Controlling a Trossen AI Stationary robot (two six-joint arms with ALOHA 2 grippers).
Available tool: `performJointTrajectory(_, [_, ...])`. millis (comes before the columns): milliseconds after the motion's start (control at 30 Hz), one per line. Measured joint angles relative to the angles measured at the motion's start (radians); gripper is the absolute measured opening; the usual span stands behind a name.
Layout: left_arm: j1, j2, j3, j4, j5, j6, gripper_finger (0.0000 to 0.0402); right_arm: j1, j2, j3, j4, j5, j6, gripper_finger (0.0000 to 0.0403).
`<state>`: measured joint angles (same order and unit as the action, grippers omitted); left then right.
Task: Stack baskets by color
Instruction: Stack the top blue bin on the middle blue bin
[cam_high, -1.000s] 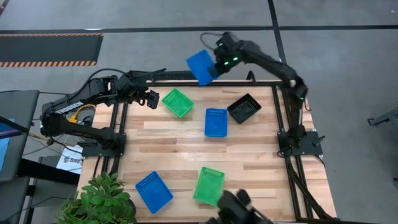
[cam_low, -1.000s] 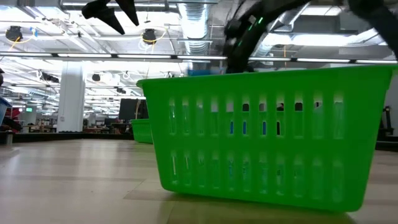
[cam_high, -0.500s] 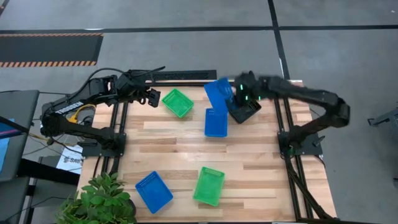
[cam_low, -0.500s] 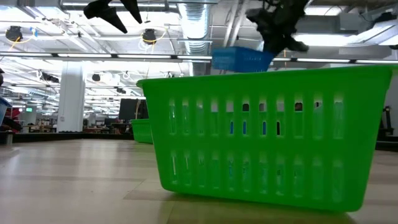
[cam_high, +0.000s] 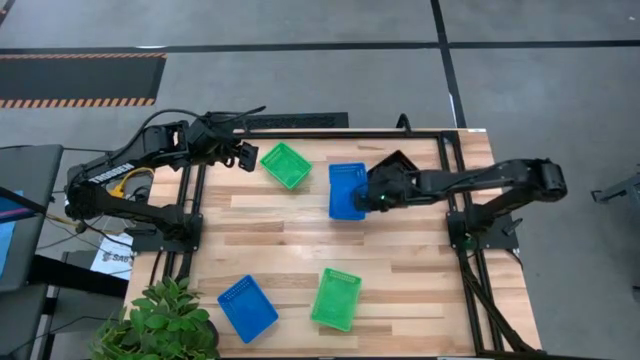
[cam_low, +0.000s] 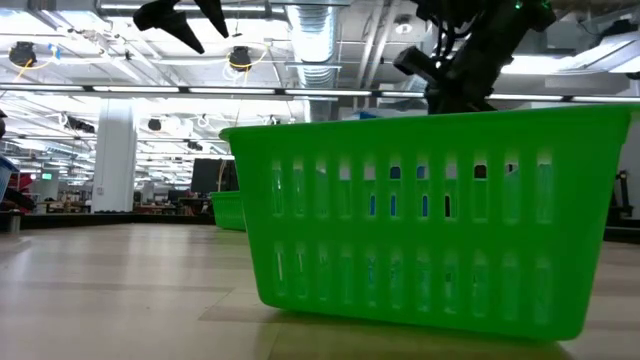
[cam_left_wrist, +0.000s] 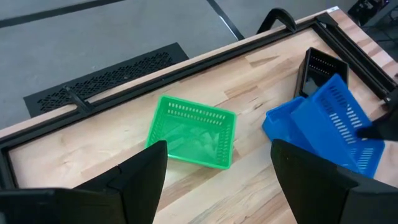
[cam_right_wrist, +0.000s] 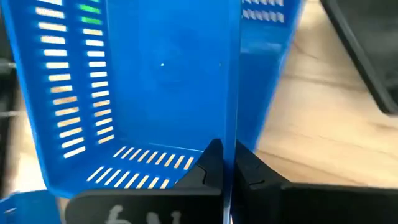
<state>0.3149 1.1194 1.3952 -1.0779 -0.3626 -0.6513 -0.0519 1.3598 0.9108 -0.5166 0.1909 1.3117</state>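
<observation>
Right pincer (cam_right_wrist: 225, 163) clamped on blue basket (cam_right_wrist: 149, 81) wall — left pincer (cam_left_wrist: 217, 180) spread wide, empty.

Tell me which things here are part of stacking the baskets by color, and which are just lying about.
Part of the job:
held blue basket, pinched by the right gripper
blue basket under it
near blue basket
far green basket
near green basket
black basket

Lying about:
leafy plant
left gripper, open, idle

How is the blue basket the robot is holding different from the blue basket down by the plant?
The held blue basket is tilted, pinched by the right gripper over another blue basket. The blue basket by the plant sits flat on the table, untouched and alone. Both are blue with slotted walls.
</observation>
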Motion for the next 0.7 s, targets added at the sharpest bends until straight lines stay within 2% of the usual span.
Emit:
performJointTrajectory(133, [0.0, 0.0, 0.0, -0.001, 0.0, 0.0, 0.0274, 0.041, 0.048, -0.002, -0.005, 0.038, 0.065, 0.0018])
performJointTrajectory(367, [0.0, 0.0, 0.0, 0.0, -0.001, -0.003, 0.0274, 0.044, 0.116, -0.002, -0.004, 0.042, 0.106, 0.003])
performJointTrajectory(700, [0.0, 0.0, 0.0, 0.0, 0.011, -0.026, 0.0274, -0.001, 0.098, -0.001, 0.021, 0.014, 0.105, 0.0033])
